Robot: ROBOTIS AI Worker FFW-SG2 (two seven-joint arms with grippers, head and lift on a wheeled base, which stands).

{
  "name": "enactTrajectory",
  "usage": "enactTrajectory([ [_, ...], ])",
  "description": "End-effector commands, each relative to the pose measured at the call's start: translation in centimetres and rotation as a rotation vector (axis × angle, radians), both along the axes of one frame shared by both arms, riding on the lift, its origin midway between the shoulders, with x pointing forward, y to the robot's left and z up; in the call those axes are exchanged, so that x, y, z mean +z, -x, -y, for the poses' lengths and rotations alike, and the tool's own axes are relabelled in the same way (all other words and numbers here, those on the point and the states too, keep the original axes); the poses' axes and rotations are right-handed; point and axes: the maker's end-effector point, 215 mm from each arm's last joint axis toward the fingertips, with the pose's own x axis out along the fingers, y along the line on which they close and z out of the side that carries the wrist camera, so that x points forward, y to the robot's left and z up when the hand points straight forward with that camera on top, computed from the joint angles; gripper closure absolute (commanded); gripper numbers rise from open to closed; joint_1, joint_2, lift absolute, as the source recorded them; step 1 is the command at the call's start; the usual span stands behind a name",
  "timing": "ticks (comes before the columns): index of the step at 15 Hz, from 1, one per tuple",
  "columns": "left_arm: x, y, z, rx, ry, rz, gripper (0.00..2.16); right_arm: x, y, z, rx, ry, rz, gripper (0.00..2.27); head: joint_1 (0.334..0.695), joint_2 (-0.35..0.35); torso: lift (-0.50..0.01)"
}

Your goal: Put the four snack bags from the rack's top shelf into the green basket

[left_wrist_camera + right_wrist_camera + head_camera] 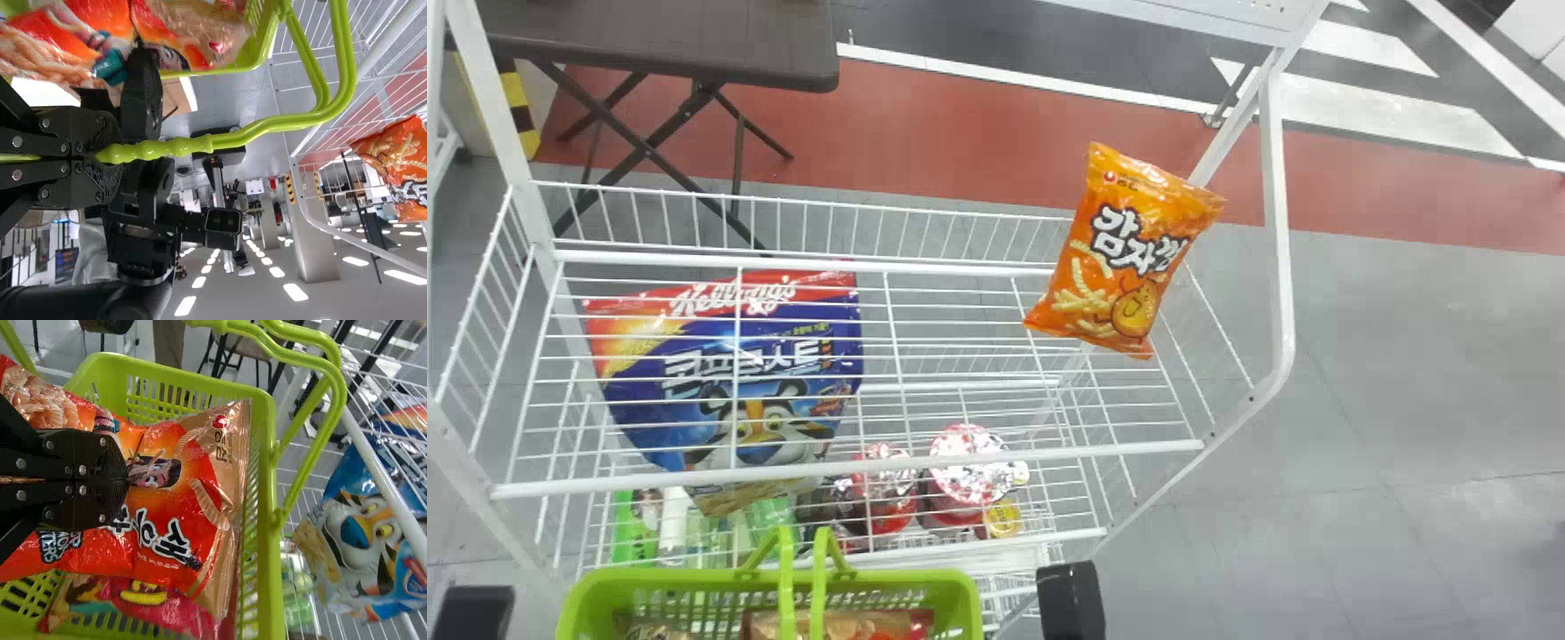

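A brown table (658, 44) stands upper left beyond the rack (854, 467); its top shelf holds an orange bag (1129, 253), right of centre. The left wrist view adds ceiling lights (297, 292) low in frame — left gripper (100, 155) clenched on the green basket's (649, 582) handle. In the right wrist view, the right gripper (128, 480), clenched, meets a red bag (180, 513) — grip unclear.

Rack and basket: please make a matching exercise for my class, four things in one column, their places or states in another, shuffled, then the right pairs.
Column one
1. Orange bag
2. Blue bag
3. Left jaws
4. Right jaws

Column two
A. Shut on a red bag at the green basket
B. Below the top shelf, seen through its wires
C. Shut on the basket's handles
D. On the top shelf, toward the right in the head view

Right pairs: 1-D, 2-B, 3-C, 4-A
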Motion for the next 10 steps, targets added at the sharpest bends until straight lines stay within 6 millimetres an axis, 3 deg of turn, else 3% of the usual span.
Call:
enactTrajectory([
  [1, 0.1, 0.2, 0.4, -0.01, 0.003, 0.002, 2.15, 0.3, -1.3, -2.5, 0.017, -0.04, 0.058, 2.01, 0.695, -0.258, 0.0],
  [3, 0.1, 0.3, 0.5, -0.013, 0.002, 0.001, 2.15, -1.2, -1.3, -2.9, 0.039, -0.007, 0.055, 1.95, 0.695, -0.17, 0.0],
  [4, 0.1, 0.3, 0.4, -0.012, 0.001, 0.001, 2.15, -1.8, -1.4, -2.4, 0.042, 0.011, 0.055, 1.54, 0.695, -0.146, 0.0],
  [5, 0.0, 0.2, 0.3, -0.009, 0.001, 0.0, 2.15, -2.0, -1.4, -1.6, 0.046, 0.027, 0.053, 0.49, 0.695, -0.136, 0.0],
  [6, 0.0, 0.2, 0.2, -0.007, -0.002, 0.0, 2.15, -2.1, -1.5, -0.3, 0.035, 0.05, 0.041, 0.0, 0.695, -0.136, 0.0],
  [10, -0.1, -0.1, 0.5, -0.013, -0.008, 0.007, 2.15, 0.1, -2.5, 3.9, -0.013, 0.103, 0.054, 0.06, 0.695, -0.27, 0.0],
])
